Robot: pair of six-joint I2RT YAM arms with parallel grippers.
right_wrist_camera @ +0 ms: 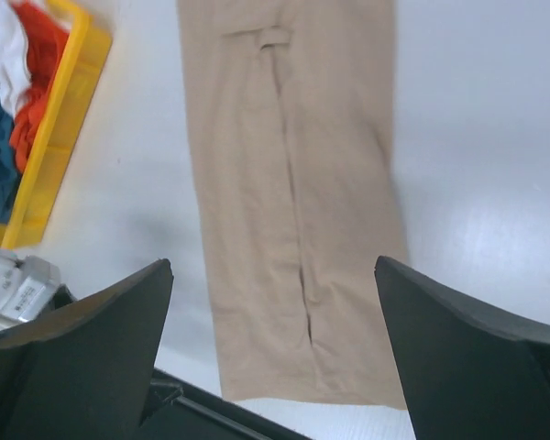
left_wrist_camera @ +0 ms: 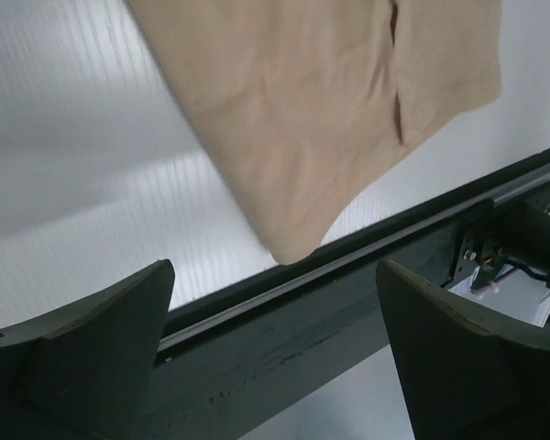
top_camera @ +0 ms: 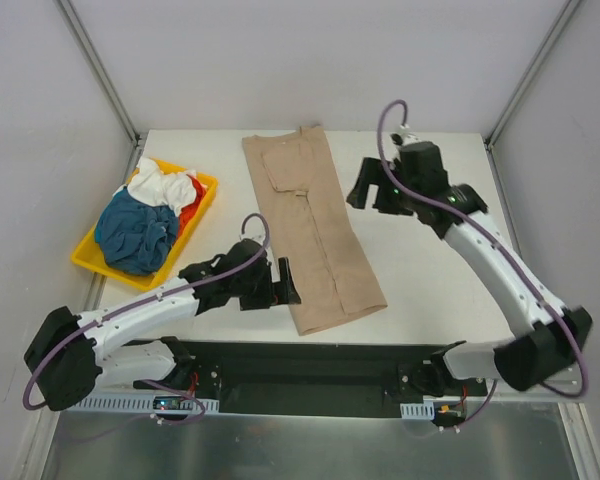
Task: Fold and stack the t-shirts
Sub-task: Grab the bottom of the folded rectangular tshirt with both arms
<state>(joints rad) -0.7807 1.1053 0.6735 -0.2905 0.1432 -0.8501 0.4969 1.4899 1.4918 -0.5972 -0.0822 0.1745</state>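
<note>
The tan-beige t-shirt [top_camera: 310,230] lies on the white table as a long narrow strip, folded lengthwise, running from the back to the near edge. My left gripper [top_camera: 285,282] hovers open just left of its near end; the left wrist view shows that near corner [left_wrist_camera: 330,110] beyond the empty gripper [left_wrist_camera: 275,348]. My right gripper [top_camera: 365,190] hangs open to the right of the strip's middle, above the table, with the shirt [right_wrist_camera: 293,183] visible beyond the empty gripper [right_wrist_camera: 273,348]. The teal-blue [top_camera: 135,232], white [top_camera: 160,185] and red-orange [top_camera: 187,215] t-shirts are bunched in the tray.
A shallow yellow tray [top_camera: 88,252] sits at the left of the table, also seen in the right wrist view [right_wrist_camera: 64,137]. A dark rail [top_camera: 320,365] runs along the near table edge, right by the tan shirt's end [left_wrist_camera: 330,302]. Grey walls enclose the table.
</note>
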